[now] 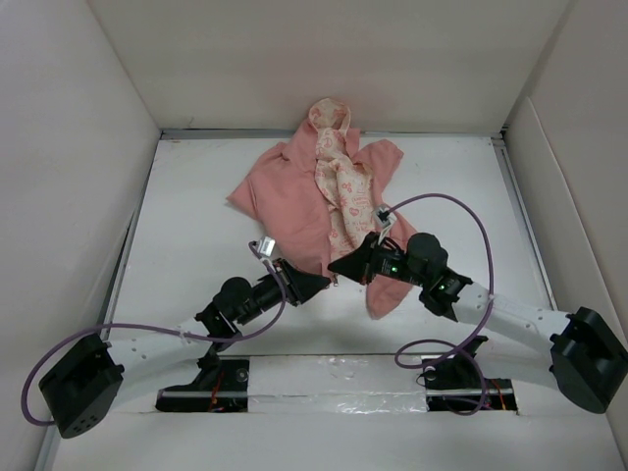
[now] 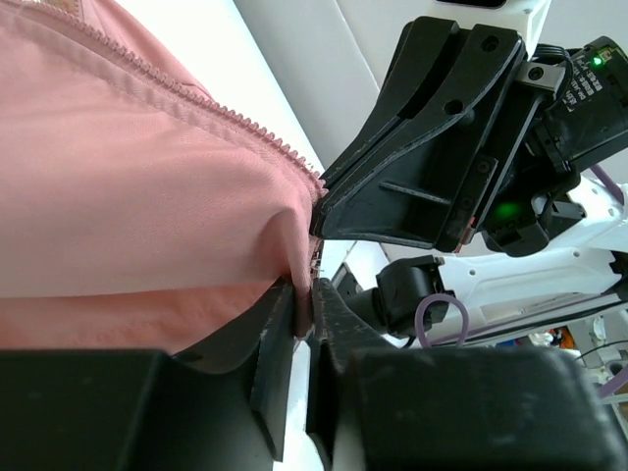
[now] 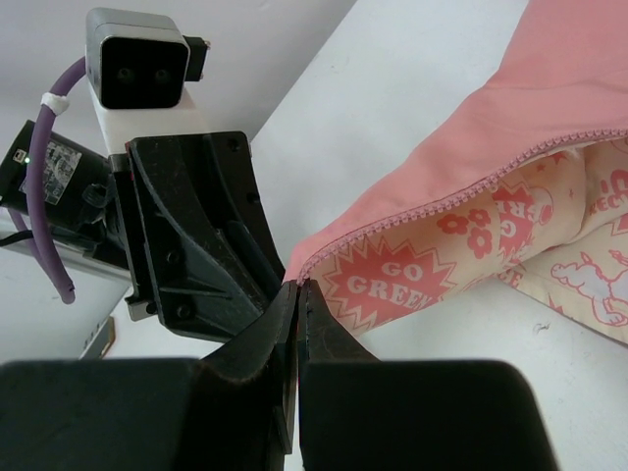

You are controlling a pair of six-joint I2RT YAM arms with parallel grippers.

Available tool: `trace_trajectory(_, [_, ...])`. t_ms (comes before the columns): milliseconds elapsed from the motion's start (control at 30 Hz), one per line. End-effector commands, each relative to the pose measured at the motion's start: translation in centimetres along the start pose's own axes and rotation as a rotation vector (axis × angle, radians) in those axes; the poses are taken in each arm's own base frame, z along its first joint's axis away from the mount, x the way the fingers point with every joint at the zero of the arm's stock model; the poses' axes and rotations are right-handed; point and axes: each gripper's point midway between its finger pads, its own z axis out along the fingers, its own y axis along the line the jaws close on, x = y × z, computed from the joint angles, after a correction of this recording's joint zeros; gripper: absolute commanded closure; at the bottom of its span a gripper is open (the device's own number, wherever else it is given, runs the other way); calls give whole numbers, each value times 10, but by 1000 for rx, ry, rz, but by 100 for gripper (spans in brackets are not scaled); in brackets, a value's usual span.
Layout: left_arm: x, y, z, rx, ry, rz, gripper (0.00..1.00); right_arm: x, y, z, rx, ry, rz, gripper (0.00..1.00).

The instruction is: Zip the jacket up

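The salmon-pink jacket [image 1: 294, 196] lies open on the white table with its cream printed lining [image 1: 343, 186] showing down the middle. My left gripper [image 1: 329, 282] is shut on the bottom corner of the jacket's left front edge, by the zipper teeth [image 2: 245, 128]. My right gripper [image 1: 339, 267] is shut just beside the bottom corner of the other front edge, where the lining reads "GO GREEN" [image 3: 412, 285]. The two grippers' tips nearly touch. In the left wrist view pink fabric [image 2: 147, 196] is pinched between my fingers [image 2: 329, 324]. In the right wrist view the zipper edge [image 3: 471, 182] runs up from my tips.
White walls enclose the table on the left [image 1: 69, 147], back [image 1: 334, 59] and right [image 1: 579, 147]. Purple cables [image 1: 461, 211] loop off both arms. The bases stand at the near edge [image 1: 334, 388].
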Motion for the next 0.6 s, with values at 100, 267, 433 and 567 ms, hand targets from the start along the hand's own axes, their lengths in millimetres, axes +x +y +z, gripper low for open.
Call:
trace_trajectory(100, [-25,-35,4,111,-76,20,100,-18,14,3,-41,-32,-22,99])
trace_trajectory(267, [-29,-36,-1,110,-102,-4,100,-27,4,-8,21,-82,-26,47])
trace_trajectory(433, [-40,-47,-5,123,-134,-59,100,-16,-24,-39,202,-85,2,27])
trace_trajectory(567, [-43,-41,-3,50,-130,-105,100,10,-79,-82,509,-114,76,92])
